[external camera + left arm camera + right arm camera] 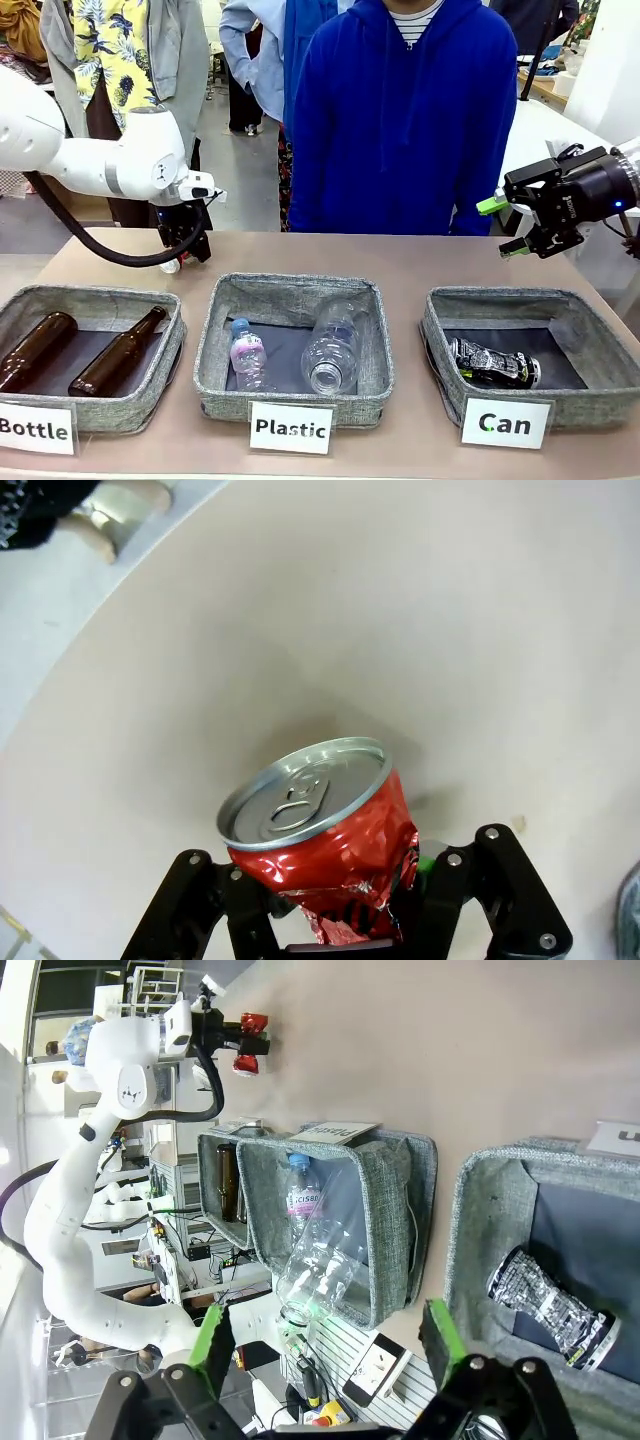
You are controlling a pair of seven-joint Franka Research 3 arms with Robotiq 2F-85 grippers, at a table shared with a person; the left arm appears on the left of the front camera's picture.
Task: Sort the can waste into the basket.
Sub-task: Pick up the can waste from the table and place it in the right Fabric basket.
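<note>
The left gripper (345, 920) pinches the dented shiny red metal can (325, 855) between its fingers, above the table. The black printed can (493, 364) lies in the grey woven "Can" basket (440, 335), below the right gripper's (505, 226) wide-spread fingers.

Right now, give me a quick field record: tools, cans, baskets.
left tool: shut on dented red can, above the table behind the Bottle basket
right tool: open, nothing held, above the Can basket
black can: lying in the Can basket
Plastic basket: two clear bottles
Bottle basket: two brown bottles
left to do: red can into Can basket
</note>
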